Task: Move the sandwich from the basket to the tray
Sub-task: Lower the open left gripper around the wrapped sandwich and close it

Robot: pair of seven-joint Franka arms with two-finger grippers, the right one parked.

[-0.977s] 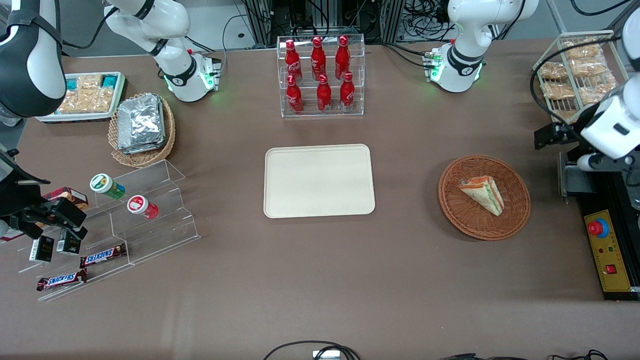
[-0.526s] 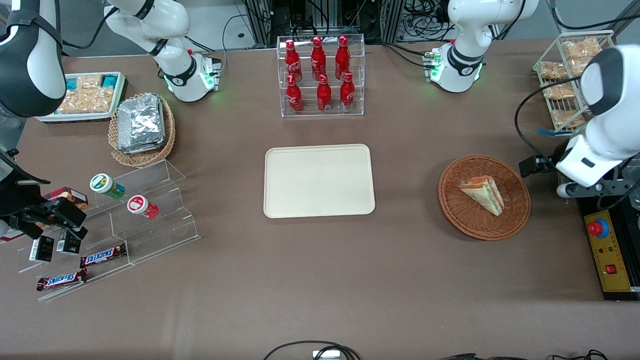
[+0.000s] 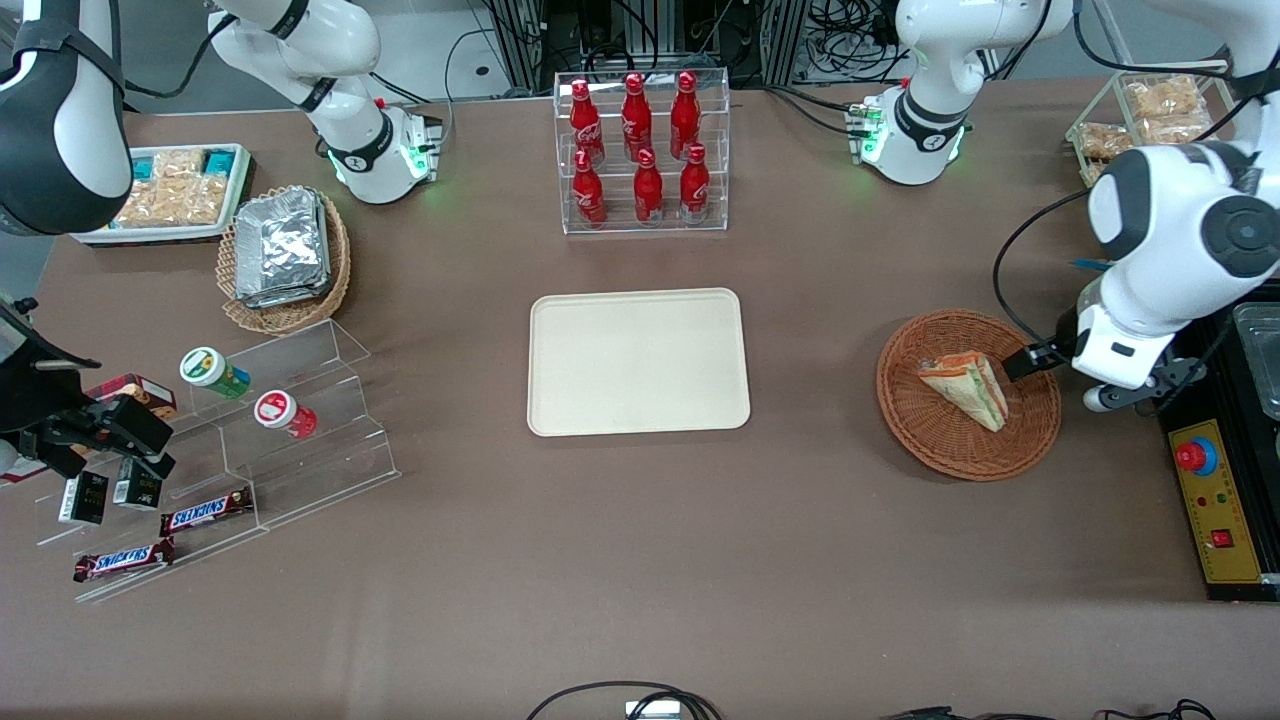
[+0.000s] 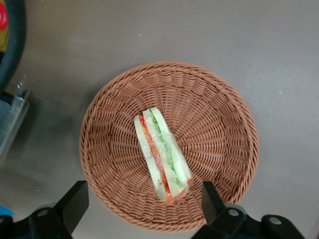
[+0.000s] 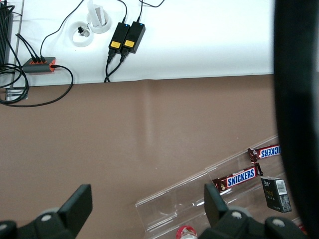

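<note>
The sandwich, a clear-wrapped wedge with green, orange and red layers, lies in the round reddish-brown wicker basket toward the working arm's end of the table. In the left wrist view the sandwich lies in the middle of the basket. My left gripper is open and empty, high above the basket's edge, its fingers wide apart and clear of the sandwich. In the front view the gripper hangs above the basket's edge. The cream-beige tray lies bare at the table's middle.
A clear rack of red bottles stands farther from the front camera than the tray. A black control box with a red button lies beside the basket. A wire rack of snack bags stands at the working arm's end.
The left arm has swung in from the table's end toward the basket, and its gripper now hangs above the basket's edge. The sandwich, basket and tray have not moved.
</note>
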